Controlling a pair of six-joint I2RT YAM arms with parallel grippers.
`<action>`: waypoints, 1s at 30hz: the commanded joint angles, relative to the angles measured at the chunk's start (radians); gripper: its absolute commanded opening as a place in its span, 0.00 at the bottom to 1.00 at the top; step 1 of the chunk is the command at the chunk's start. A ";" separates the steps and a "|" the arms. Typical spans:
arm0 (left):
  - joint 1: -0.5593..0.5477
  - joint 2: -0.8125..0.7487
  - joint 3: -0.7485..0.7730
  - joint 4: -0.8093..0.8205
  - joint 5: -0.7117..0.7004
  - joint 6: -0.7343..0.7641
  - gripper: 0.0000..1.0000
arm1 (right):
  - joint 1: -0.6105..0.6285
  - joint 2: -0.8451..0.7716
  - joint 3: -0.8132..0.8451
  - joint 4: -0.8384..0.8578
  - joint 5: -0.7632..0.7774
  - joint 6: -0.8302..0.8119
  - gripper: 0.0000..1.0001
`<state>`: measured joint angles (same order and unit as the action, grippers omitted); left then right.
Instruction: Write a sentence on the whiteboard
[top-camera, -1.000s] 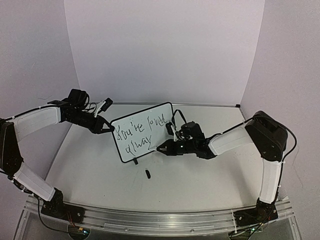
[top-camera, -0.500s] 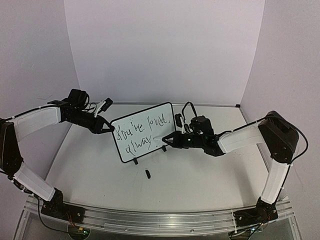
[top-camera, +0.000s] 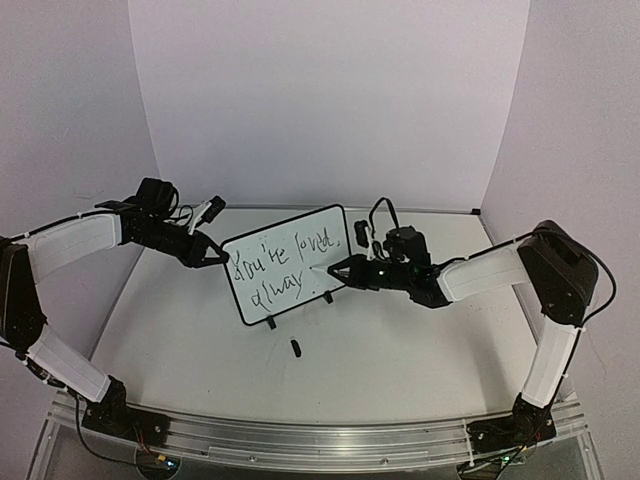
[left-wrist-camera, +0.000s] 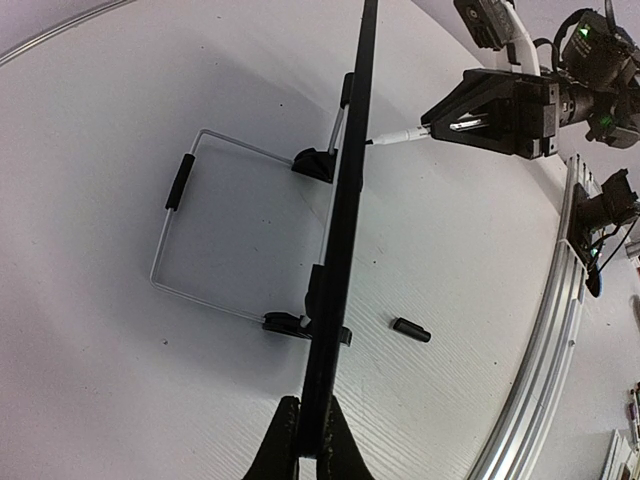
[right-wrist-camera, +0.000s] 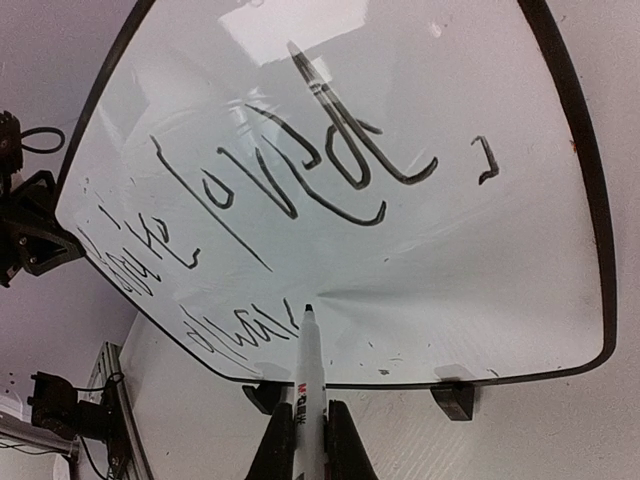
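Your left gripper (top-camera: 214, 258) is clamped on the left edge of the whiteboard (top-camera: 320, 283); the left wrist view shows both fingers pinched tight on the thin black frame. The board stands upright near the middle of the table (top-camera: 200, 340), propped on its two black feet (right-wrist-camera: 455, 400) with a wire stand (left-wrist-camera: 180, 180) behind it.

Your right gripper (top-camera: 340, 272) is closed on a marker (right-wrist-camera: 308, 385), which points straight at the writing face. Its tip (left-wrist-camera: 372, 142) meets the board just past the end of the lower line.

The sentence (top-camera: 285, 258) sits in two dark handwritten lines: "You're loved," on top and "alway" below, though the last strokes are too small to read.

A small black cap (top-camera: 295, 347) lies on the table in front of the board, apart from both arms.
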<state>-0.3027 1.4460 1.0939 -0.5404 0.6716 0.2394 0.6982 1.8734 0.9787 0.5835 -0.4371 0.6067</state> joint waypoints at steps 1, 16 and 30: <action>-0.008 0.017 0.019 -0.024 -0.075 0.025 0.00 | -0.009 0.032 0.053 0.039 -0.013 -0.001 0.00; -0.008 0.022 0.020 -0.025 -0.075 0.026 0.00 | -0.008 0.077 0.053 0.041 -0.048 0.010 0.00; -0.009 0.022 0.019 -0.024 -0.074 0.025 0.00 | -0.009 0.009 -0.028 0.043 0.033 0.005 0.00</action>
<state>-0.3031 1.4460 1.0939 -0.5404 0.6710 0.2388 0.6945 1.9333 0.9587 0.5997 -0.4489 0.6077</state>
